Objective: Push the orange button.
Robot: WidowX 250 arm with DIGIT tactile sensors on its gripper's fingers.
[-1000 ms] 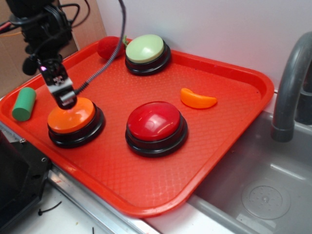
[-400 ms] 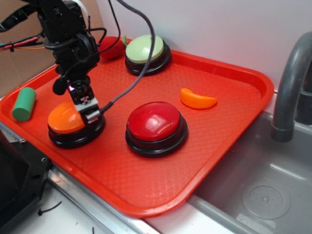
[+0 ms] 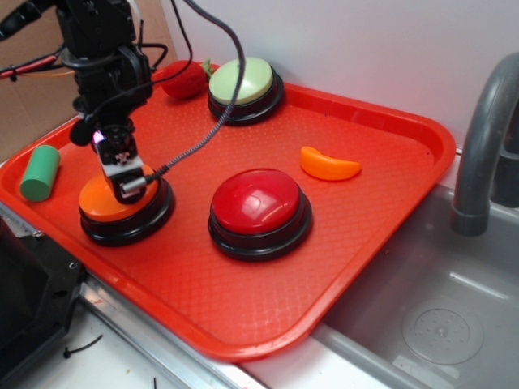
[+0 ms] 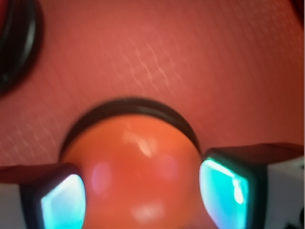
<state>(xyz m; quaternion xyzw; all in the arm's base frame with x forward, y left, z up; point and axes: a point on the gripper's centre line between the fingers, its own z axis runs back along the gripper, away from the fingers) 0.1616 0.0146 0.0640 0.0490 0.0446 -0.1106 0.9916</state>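
From the exterior view you see the gripper [image 3: 123, 180] down on the orange button [image 3: 105, 199] at the red tray's [image 3: 243, 316] front-left, red-domed button [image 3: 259, 203] beside it, from your wrist view, jaws apart, fingertips [image 4: 62, 200] flanking the orange dome.

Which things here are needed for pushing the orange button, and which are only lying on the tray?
Needed for the job:
- orange button
- gripper, right at the button's dome; in the wrist view a fingertip shows on each side of it

Only lying about:
- red button
- pale green button
- orange toy slice
- green cylinder
- red toy
- tray
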